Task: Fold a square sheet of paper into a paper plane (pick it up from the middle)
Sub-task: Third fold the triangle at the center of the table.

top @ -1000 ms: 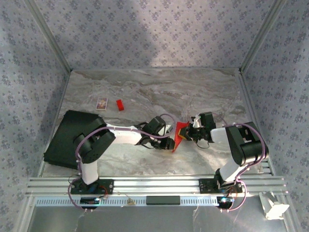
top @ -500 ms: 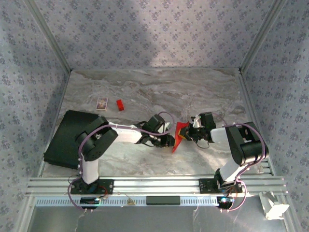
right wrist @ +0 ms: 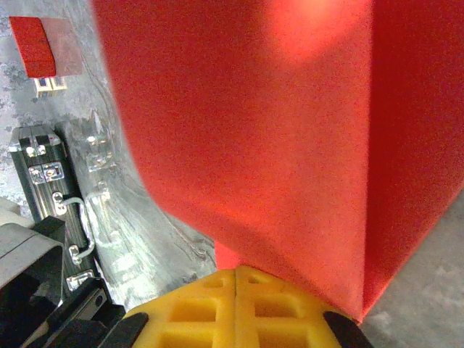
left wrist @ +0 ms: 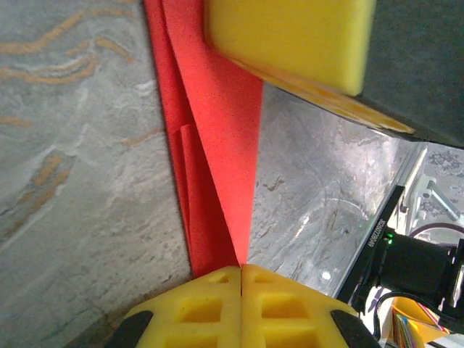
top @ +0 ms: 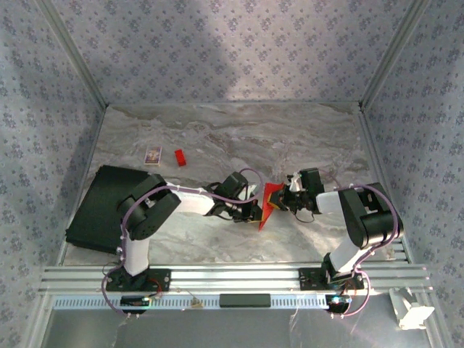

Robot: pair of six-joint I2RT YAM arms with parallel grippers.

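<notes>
Because a thin folded sheet flops when pinched at one spot alone, the red paper (top: 270,202) is held from two sides at once, a little right of the middle of the worktop (top: 217,138) and toward its near edge. The left end effector (left wrist: 241,274) is clenched on the paper's narrow near tip, its yellow pads pressed flat together with the red point coming out of the seam. The right end effector (right wrist: 235,274) is likewise clenched on the paper, gripping the wider part from the right, where a broad red panel and a sharp fold rise above its pads. Seen from above, the two arms meet almost tip to tip with the paper standing on edge between them, which probably keeps the layers taut and the fold lined up so the next crease can be worked without the sheet sliding. Whether the lower edge touches the worktop is hard to tell. The paper reads as a tapering wedge of several layers, so the plane looks partly shaped, not finished. A small red block (top: 180,156) and a patterned card (top: 152,154) lie close together left of centre, toward the far edge, and a black case (top: 98,206) sits at the left edge, all outside the working area.
</notes>
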